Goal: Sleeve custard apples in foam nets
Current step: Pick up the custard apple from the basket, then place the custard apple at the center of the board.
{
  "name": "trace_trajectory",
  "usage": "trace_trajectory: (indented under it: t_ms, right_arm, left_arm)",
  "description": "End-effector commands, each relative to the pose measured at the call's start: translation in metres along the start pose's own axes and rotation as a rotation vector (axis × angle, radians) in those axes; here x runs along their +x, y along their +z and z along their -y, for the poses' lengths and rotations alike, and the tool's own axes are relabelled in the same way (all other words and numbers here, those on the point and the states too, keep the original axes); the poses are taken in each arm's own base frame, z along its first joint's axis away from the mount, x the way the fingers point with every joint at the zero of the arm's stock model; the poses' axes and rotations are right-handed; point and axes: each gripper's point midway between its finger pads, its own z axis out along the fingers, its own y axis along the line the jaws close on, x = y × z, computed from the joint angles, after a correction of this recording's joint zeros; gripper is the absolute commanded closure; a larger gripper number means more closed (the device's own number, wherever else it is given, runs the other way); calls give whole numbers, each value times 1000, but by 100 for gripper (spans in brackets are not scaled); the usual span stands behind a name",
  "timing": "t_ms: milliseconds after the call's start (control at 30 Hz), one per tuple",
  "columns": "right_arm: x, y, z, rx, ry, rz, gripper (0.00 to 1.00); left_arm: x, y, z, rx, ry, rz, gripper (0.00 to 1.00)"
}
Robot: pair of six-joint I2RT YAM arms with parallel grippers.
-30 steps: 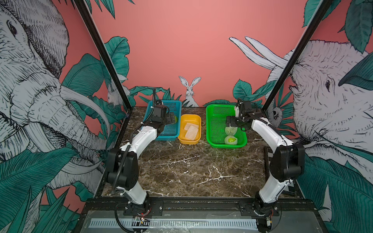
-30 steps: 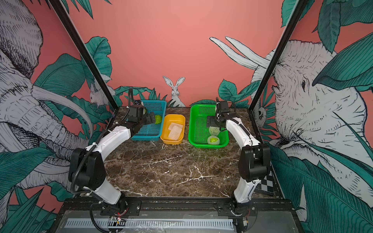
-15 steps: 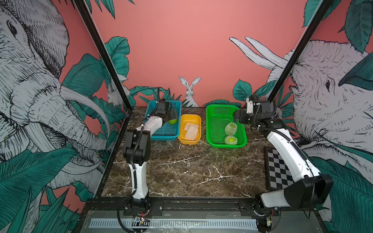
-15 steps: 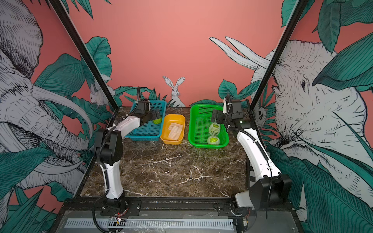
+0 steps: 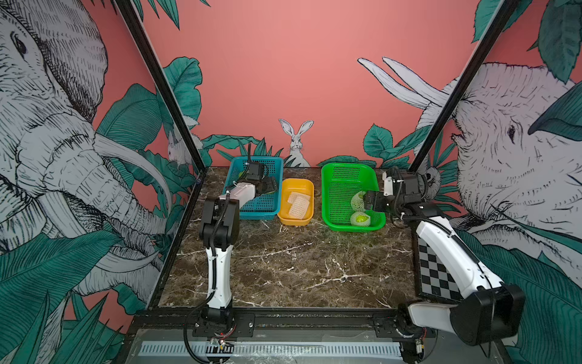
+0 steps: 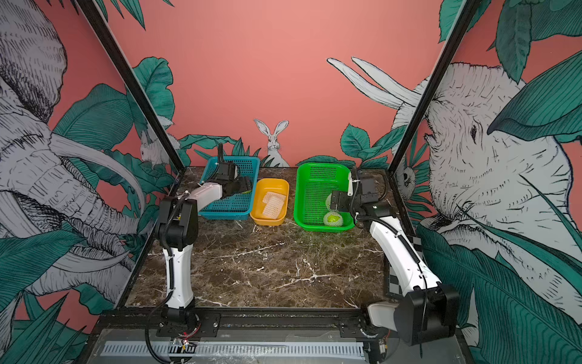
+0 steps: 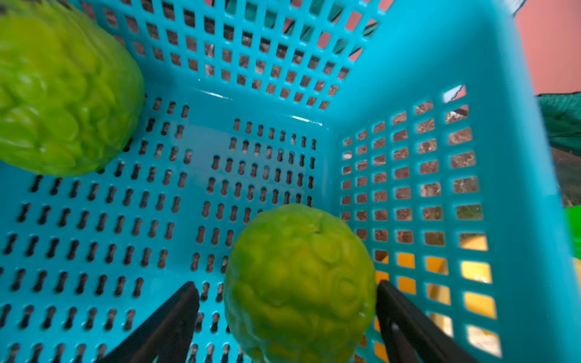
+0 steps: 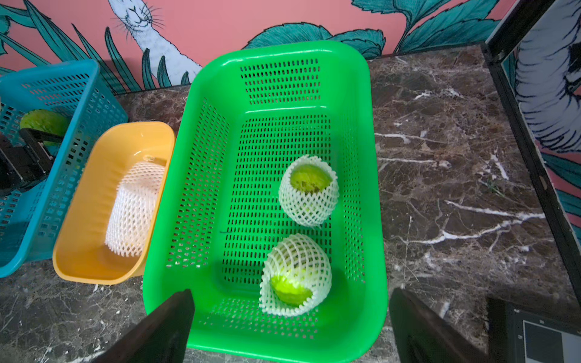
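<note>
The left gripper (image 7: 285,285) straddles a bare custard apple (image 7: 298,251) in the blue basket (image 7: 408,78), jaws wide, not yet clamped: centre it, then close gently across the fruit's widest part. The right gripper (image 8: 292,292) hangs wide and empty over the green basket (image 8: 283,53), free to fetch a foam net (image 8: 132,207) from the yellow tub (image 8: 78,226).

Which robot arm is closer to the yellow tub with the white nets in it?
Left. The left gripper is in the blue basket, right beside the yellow tub. The right gripper is over the far side of the green basket, farther off.
</note>
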Motion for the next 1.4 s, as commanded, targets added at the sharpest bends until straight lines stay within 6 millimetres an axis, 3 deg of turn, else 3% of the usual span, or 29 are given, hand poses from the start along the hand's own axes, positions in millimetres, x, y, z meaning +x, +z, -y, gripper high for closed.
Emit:
trace_trajectory:
  t_ms: [0, 233, 367, 433, 633, 900, 1033, 1133, 1367]
  right_arm:
    - [-6, -17, 0, -5, 21, 40, 1]
    - [-1, -30, 3, 5, 29, 36, 1]
    - [-7, -38, 2, 4, 38, 56, 1]
    - [-10, -42, 1, -3, 42, 66, 1]
    - [-12, -42, -6, -41, 65, 68, 1]
    - [-9, -34, -16, -104, 91, 60, 1]
    - [-5, -33, -20, -135, 103, 59, 1]
    - [-3, -32, -25, -170, 112, 63, 1]
    - [6, -28, -34, -242, 146, 80, 1]
  left_arm:
    - [-11, -2, -3, -4, -7, 26, 13]
    - [-10, 7, -10, 24, -32, 20, 18]
    - [-16, 7, -11, 61, -50, 33, 37]
    - [-20, 2, -13, 67, -55, 49, 40]
    - [-44, -35, -2, 116, -60, 141, 41]
    - [-58, -119, 37, 295, -80, 242, 42]
    - [-47, -160, 63, 380, -45, 258, 41]
    - [-27, -185, 87, 430, 3, 250, 40]
    - [54, -224, 127, 509, 87, 155, 39]
